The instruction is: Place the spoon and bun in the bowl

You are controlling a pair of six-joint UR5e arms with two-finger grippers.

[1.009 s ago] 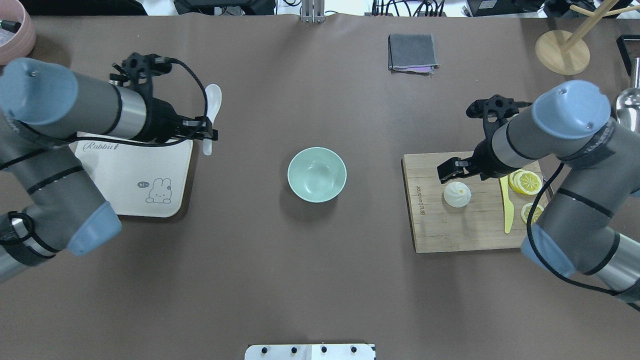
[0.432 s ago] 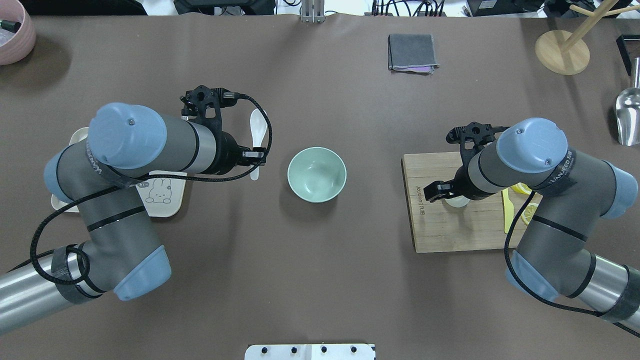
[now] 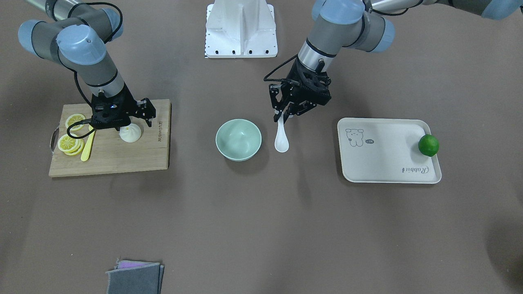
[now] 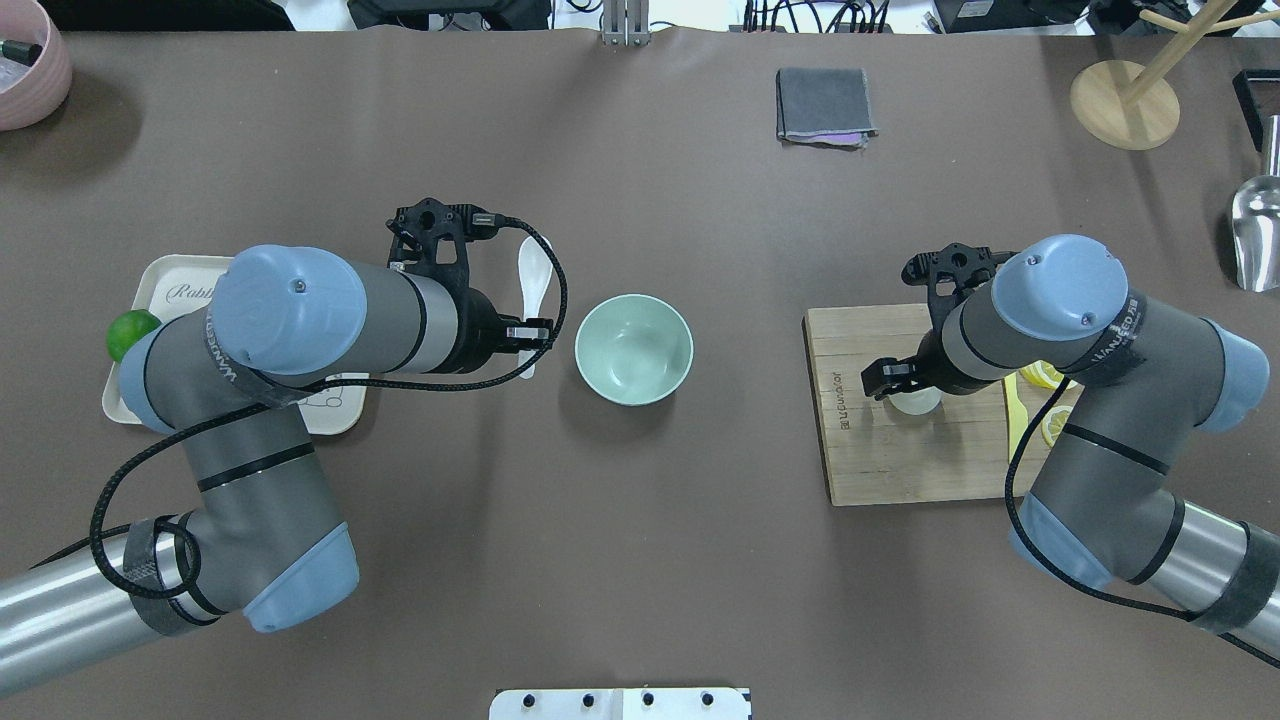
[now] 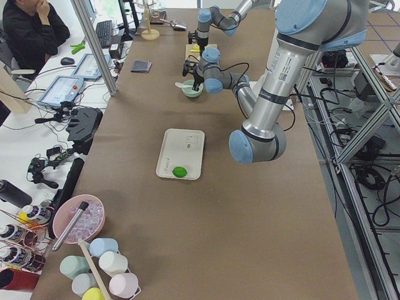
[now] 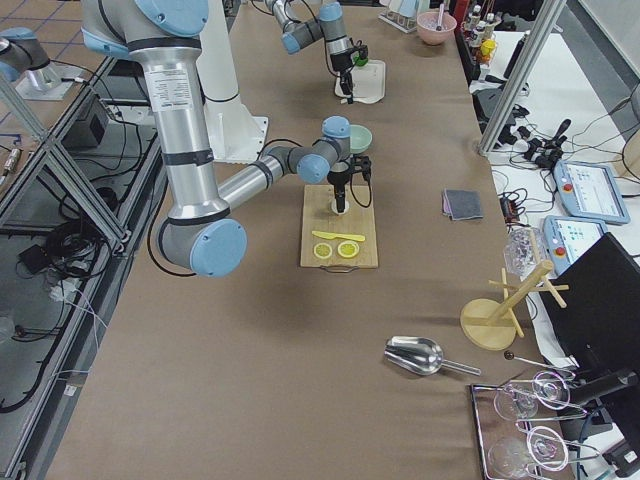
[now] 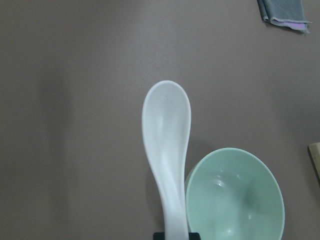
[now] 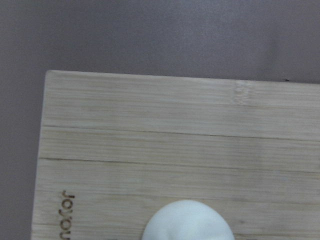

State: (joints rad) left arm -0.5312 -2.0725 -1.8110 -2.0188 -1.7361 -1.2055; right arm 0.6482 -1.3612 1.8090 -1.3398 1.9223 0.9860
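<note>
Both items: waiting outside mid-table bowl (image 4: pixel 640 372).
Left jaws: clenching spoon (image 4: pixel 533 272) handle, hovering beside bowl.
Right jaws: released, hanging over bun (image 3: pixel 130 134) on cutting board.
Tip: lowering scoop past rim before releasing.

Brown matte table (image 4: pixel 640 560); white operator desk (image 5: pixel 22 140) alongside.

The bun (image 8: pixel 189 222) runs off the bottom edge (right wrist view).
</note>
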